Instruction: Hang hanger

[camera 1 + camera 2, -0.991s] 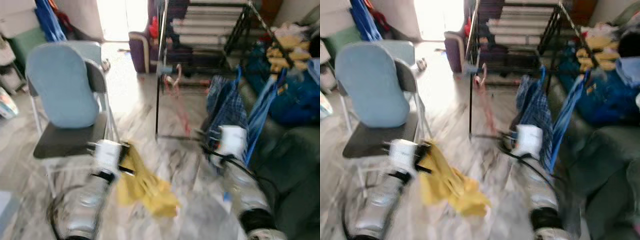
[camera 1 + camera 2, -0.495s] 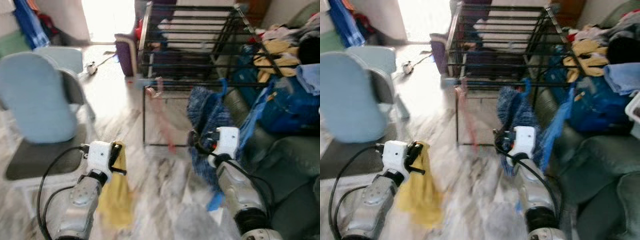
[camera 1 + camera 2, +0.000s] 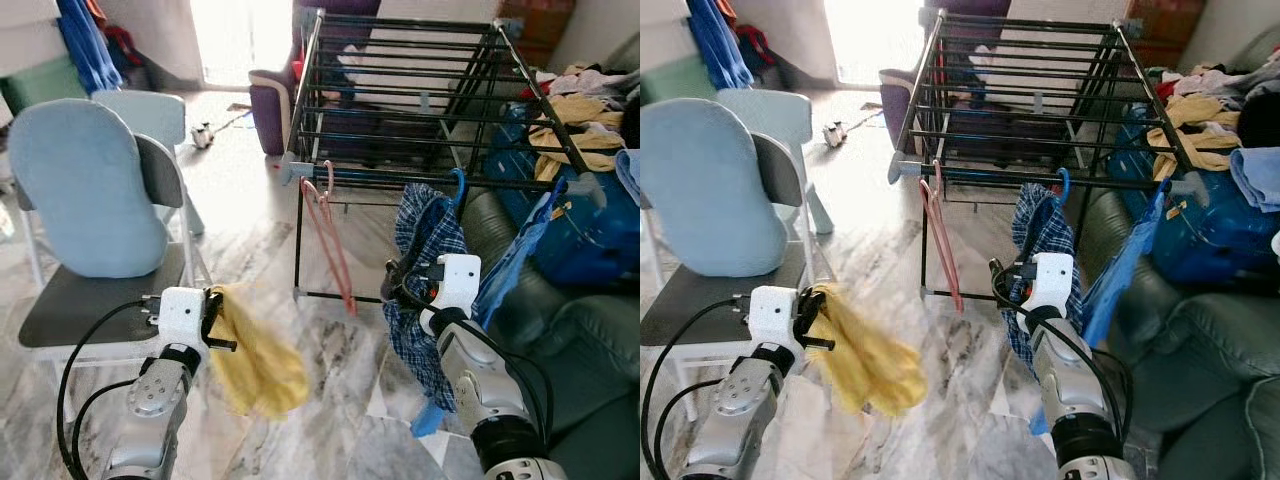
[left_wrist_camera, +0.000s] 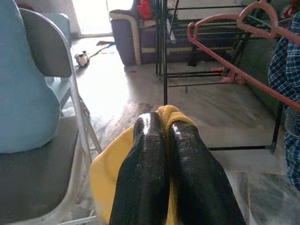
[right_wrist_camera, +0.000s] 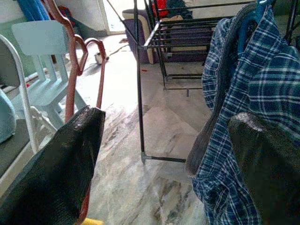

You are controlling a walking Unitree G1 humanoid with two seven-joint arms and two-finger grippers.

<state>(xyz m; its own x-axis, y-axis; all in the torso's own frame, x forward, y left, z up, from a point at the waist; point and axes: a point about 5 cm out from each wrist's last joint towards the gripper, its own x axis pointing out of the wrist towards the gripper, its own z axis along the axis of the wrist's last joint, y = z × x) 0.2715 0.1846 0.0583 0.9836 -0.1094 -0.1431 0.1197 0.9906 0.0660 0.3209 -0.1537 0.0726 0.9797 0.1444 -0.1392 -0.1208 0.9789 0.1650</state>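
Observation:
A black drying rack stands ahead of me. From its front bar hang a bare pink hanger and a blue plaid shirt on a blue hanger. My left gripper is low on the left, shut on a yellow cloth that dangles below it; in the left wrist view its fingers pinch the cloth's top fold. My right gripper is open just in front of the plaid shirt's lower half. In the right wrist view the shirt hangs beside one of its wide-apart fingers.
A folding chair with a light blue cushion stands close on my left. On the right is a dark sofa piled with clothes, and a blue garment hangs off the rack's corner. Marble floor lies between chair and rack.
The camera has swung and steadied, so the rack now sits sharper and more central. The yellow cloth has swung out to the right under my left gripper. Neither gripper's state has changed.

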